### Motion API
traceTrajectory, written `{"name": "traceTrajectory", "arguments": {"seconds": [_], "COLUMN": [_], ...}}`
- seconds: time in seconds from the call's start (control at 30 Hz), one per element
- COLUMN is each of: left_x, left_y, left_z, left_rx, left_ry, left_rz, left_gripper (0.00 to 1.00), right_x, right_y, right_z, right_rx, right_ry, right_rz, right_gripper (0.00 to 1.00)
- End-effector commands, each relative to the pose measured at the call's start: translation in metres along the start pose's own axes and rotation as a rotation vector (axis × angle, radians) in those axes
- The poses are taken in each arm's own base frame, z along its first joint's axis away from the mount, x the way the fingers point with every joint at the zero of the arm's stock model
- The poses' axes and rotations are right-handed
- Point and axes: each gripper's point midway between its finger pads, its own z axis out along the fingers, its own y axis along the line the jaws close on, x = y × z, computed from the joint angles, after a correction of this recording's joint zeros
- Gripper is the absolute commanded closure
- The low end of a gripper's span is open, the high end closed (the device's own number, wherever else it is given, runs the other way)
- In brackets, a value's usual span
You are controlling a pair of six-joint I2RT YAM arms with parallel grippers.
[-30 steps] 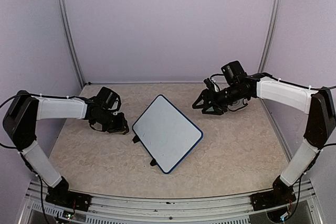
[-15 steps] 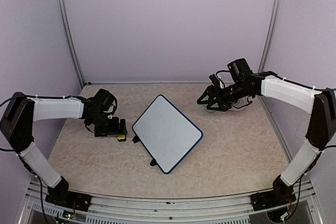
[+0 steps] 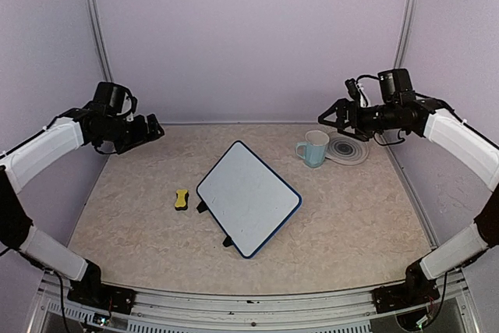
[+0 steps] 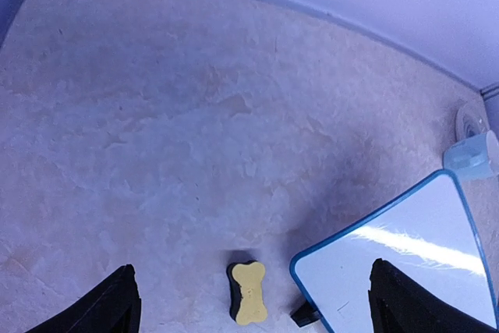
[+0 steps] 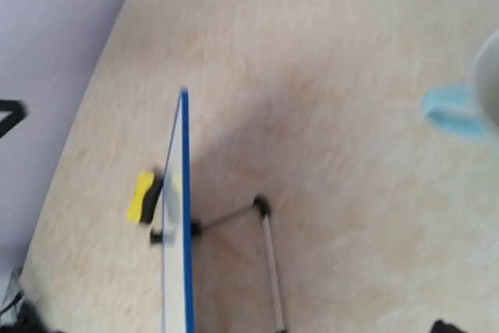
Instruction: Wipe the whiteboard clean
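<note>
The whiteboard point(image 3: 249, 196) stands blank on its feet in the middle of the tabletop point(image 3: 351, 224), with a yellow eraser point(image 3: 182, 199) just left of it. The left end effector point(image 3: 150, 128) and right end effector point(image 3: 330, 115) hover high, fingers apart.

No text seems readable, even on the whiteboard point(image 3: 248, 198).

soft even light, a glare streak on the whiteboard point(image 4: 398, 271), right wrist view blurred.
</note>
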Motion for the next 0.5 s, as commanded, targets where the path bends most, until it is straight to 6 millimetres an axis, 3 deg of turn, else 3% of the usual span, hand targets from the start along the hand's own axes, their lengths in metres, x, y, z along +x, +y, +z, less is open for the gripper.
{"name": "traceTrajectory", "arguments": {"seconds": [0.0,0.1,0.27,0.47], "left_x": [-0.031,-0.021,0.025,0.057], "left_y": [0.013,0.024,0.054,0.073], "left_z": [-0.041,-0.051,-0.042,-0.049], "left_rx": [0.016,-0.008,-0.069,-0.079], "left_ry": [-0.166,-0.203,-0.192,-0.253], "left_rz": [-0.036,-0.061,-0.094,-0.14], "left_gripper": [0.01,0.01,0.01,0.01], "right_x": [-0.016,-0.004,0.032,0.071], "right_y": [0.001,-0.005,-0.02,-0.033], "right_z": [-0.039,-0.056,-0.079,-0.084], "right_rx": [0.069,0.108,0.135,0.127], "right_ry": [-0.148,-0.221,-0.329,-0.361], "right_rz": [-0.082,-0.086,-0.047,-0.062], "right_gripper": [0.0,0.0,0.0,0.0]}}
